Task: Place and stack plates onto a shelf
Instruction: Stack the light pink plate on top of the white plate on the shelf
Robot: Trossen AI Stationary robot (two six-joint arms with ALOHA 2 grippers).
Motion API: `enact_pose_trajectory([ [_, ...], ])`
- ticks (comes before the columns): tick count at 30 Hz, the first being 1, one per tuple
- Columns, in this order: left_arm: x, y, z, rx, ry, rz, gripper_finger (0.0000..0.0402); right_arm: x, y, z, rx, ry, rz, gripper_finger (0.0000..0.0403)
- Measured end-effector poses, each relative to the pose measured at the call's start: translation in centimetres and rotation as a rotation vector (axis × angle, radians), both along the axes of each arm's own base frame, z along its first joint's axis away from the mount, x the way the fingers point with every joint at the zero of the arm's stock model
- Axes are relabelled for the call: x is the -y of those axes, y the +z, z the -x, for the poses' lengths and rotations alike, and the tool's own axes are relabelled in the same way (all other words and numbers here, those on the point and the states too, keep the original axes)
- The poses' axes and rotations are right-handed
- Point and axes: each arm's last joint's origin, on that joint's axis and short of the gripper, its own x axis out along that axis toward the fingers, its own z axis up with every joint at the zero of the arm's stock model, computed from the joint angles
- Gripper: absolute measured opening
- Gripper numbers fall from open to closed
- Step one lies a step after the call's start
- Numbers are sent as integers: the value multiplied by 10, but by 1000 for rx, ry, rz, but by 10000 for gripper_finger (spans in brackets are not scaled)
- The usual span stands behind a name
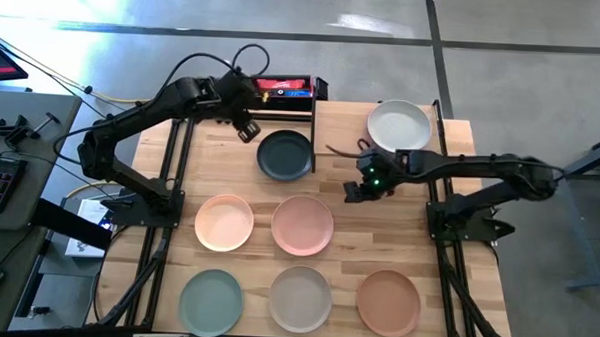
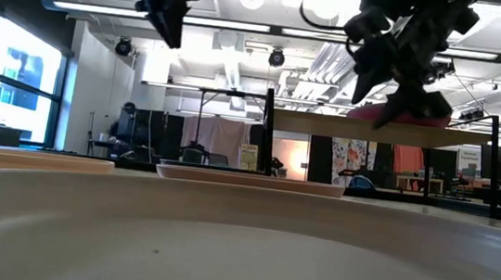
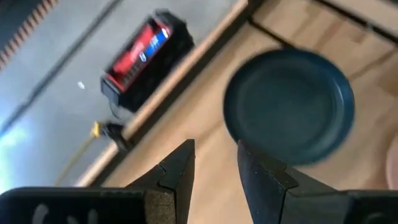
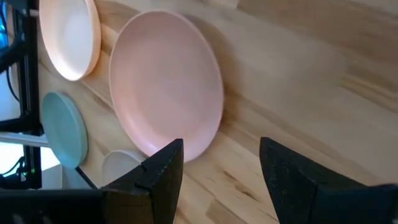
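Observation:
Several round plates lie flat on the plank table: charcoal [image 1: 284, 155], peach [image 1: 224, 222], pink [image 1: 302, 225], sage green [image 1: 211, 302], beige-grey [image 1: 300, 299] and tan brown [image 1: 387, 303]. A white-grey plate [image 1: 399, 126] rests on the shelf [image 1: 344, 120] at the far right. My left gripper [image 1: 246, 130] hangs open and empty above the far edge, just left of the charcoal plate [image 3: 289, 106]. My right gripper [image 1: 357, 191] is open and empty over bare wood between the shelf and the pink plate [image 4: 168, 87], tilted down.
A black-and-red box [image 1: 283, 88] sits beyond the table's far edge, behind the charcoal plate. The shelf's black post [image 1: 314, 139] stands between the charcoal plate and the shelf. Bare wood lies to the right of the pink plate.

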Motion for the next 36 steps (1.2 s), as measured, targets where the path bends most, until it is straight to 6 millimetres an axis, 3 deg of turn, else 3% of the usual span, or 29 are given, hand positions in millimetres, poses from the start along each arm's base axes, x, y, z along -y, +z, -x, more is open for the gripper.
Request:
enact_pose_trajectory([
  [14, 30, -14, -3, -72, 14, 125, 110, -16, -36, -36, -16, 50, -3, 193],
  [25, 48, -38, -8, -137, -18, 163, 110, -16, -63, -46, -97, 50, 10, 193],
  [36, 51, -44, -9, -144, -7, 173, 111, -16, -78, -57, -82, 53, 13, 193],
])
